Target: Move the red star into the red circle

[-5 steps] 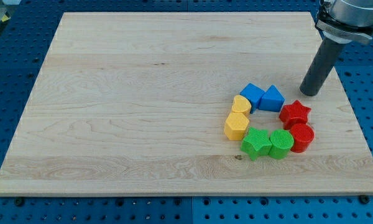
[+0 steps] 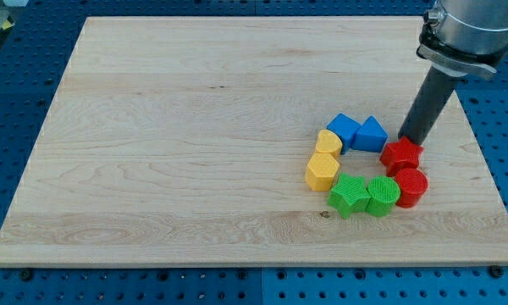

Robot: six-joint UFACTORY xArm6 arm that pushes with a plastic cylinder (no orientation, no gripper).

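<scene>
- My tip (image 2: pixel 413 140), a plain rod holding nothing, touches the red star's (image 2: pixel 401 155) top edge.
- The red circle (image 2: pixel 411 186) sits just below the star, touching it.

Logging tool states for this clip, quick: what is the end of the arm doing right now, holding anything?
No gripper, so it holds nothing. My tip sits at the top edge of the red star, apparently touching.

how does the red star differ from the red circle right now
The red star has pointed arms; the red circle is a round cylinder. The star sits nearer the view's top, the circle just below it. My tip is at the star's upper edge, away from the circle. Both are red, ridged and close together.
</scene>
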